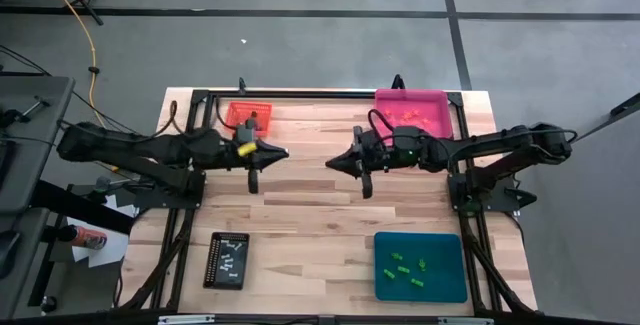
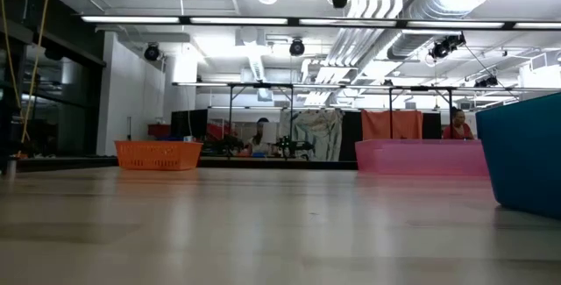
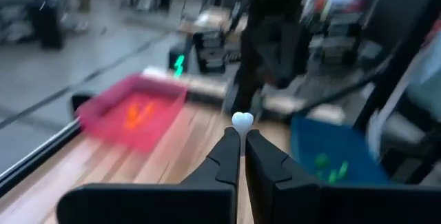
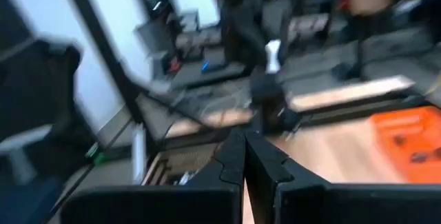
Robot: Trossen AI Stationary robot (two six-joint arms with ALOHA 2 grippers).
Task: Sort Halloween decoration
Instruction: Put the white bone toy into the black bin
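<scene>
Our left gripper pinches what looks like 1 white trinket mid-table; right gripper is closed, empty. Next: carry it to its tray.

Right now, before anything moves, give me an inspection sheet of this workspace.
Surface: light wooden slat table, its middle bare.
Job's things: green trinkets in the teal rectangular tray; white trinkets in the black tray; orange trinkets in the pink tray; orange tray beside the left arm.
Clutter: nothing seen.
Hands: left hand and right hand shut, raised above mid-table, tips facing.
Cables: yellow cable on the floor.
Surroundings: grey floor with dark lines.
</scene>
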